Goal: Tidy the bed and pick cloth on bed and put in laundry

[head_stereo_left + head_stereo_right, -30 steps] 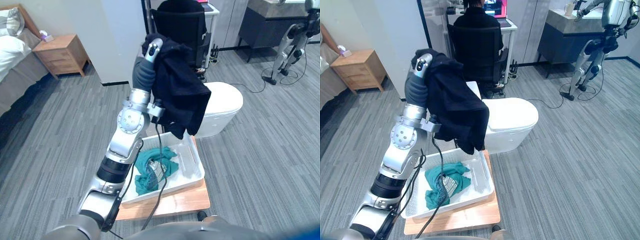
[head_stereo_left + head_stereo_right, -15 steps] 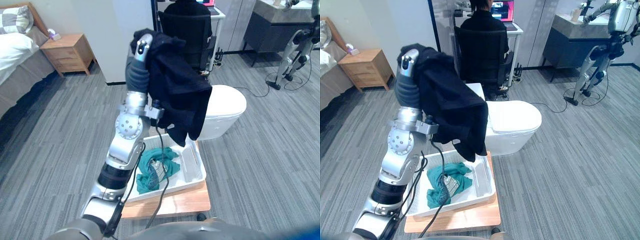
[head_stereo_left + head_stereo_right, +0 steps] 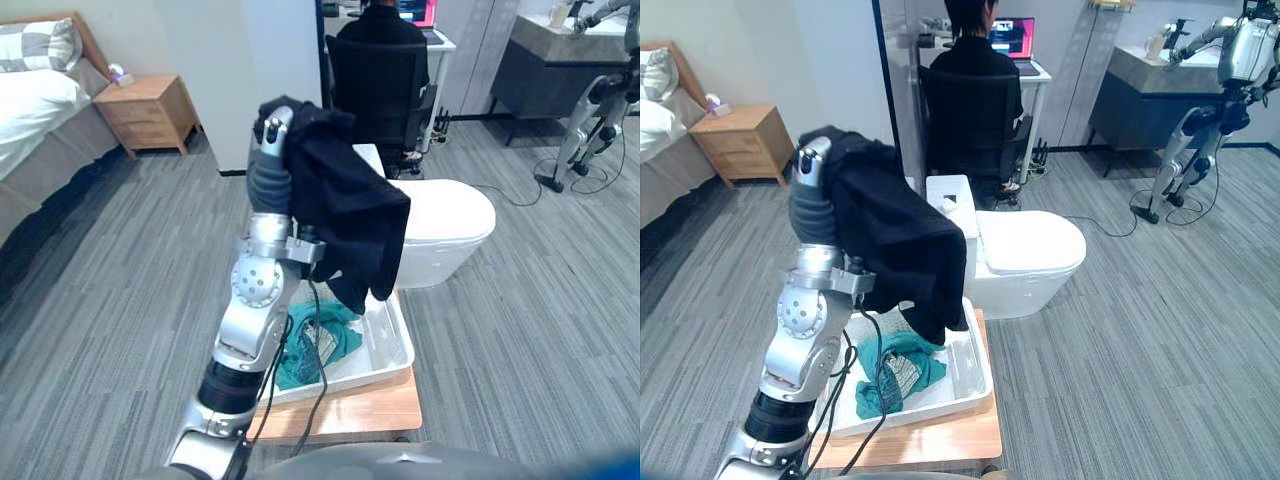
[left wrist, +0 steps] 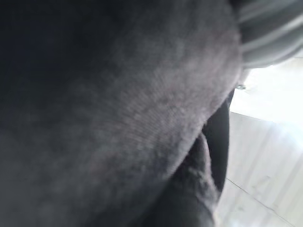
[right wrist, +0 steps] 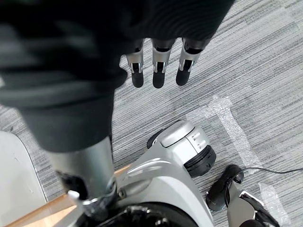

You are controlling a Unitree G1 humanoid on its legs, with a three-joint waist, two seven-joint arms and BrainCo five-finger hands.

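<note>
Two cloths to keep track of. The black cloth [image 3: 350,210] is draped over the raised left robot hand [image 3: 274,130] and hangs down the side of that arm. Its lower end dangles over the white tray [image 3: 975,372], and I can't tell whether it touches it. The teal cloth [image 3: 895,370] is bunched up inside that tray. The tray sits on a low wooden platform [image 3: 370,405] on the grey floor, just beside a white toilet [image 3: 445,225].

One silver finger pokes out at the top of the cloth, and the grey ribbed part of the left robot hand shows below it, with only the right side under fabric. I honestly can't tell if it's curled round the cloth or just carrying it. The left wrist view shows dark fabric pressed right up close, so no help there.

The right robot hand [image 5: 160,66] shows in its own wrist view. Its fingers are straight and relaxed, pointing down at the floor, with nothing in them.

In the background, the bed [image 3: 40,110] and a wooden nightstand [image 3: 150,105] are well off to the left. A person [image 3: 970,70] sits in a black chair [image 3: 380,85] at a small desk [image 3: 1035,65] with a laptop [image 3: 1010,35]. Another robot [image 3: 1225,70] stands at far right.
</note>
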